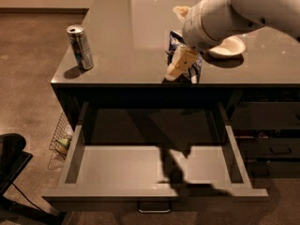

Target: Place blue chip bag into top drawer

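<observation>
- Plainly, no brand can be read: the blue chip bag [195, 65] shows only white patches on dark-blue foil, and the silver-blue can [80, 47] has no legible label.
- The bag stands crumpled on the desk [131, 27], close to the front edge and right of the middle, directly above the open top drawer [75, 156].
- The gripper [180, 37] is at the bag, on a white arm that enters from the upper right.
- It is spread: 1 of its cream fingers [180, 63] slants down in front of the bag, its tip almost at the desk's front edge, and the other shows behind the bag.
- The bag shows between the 2, but whether either touches the foil cannot be told.
- A white bowl [229, 47] sits just right of the bag, partly behind the arm.
- The can stands well apart near the desk's left front corner.
- The drawer is pulled far out, its flat grey floor bare except for the arm's shadow, with low side walls and a metal bar handle [154, 208] under its front.
- Narrower dark drawers [276, 146] lie to the right, and a wire basket [60, 137] sits on the floor at the left.
</observation>
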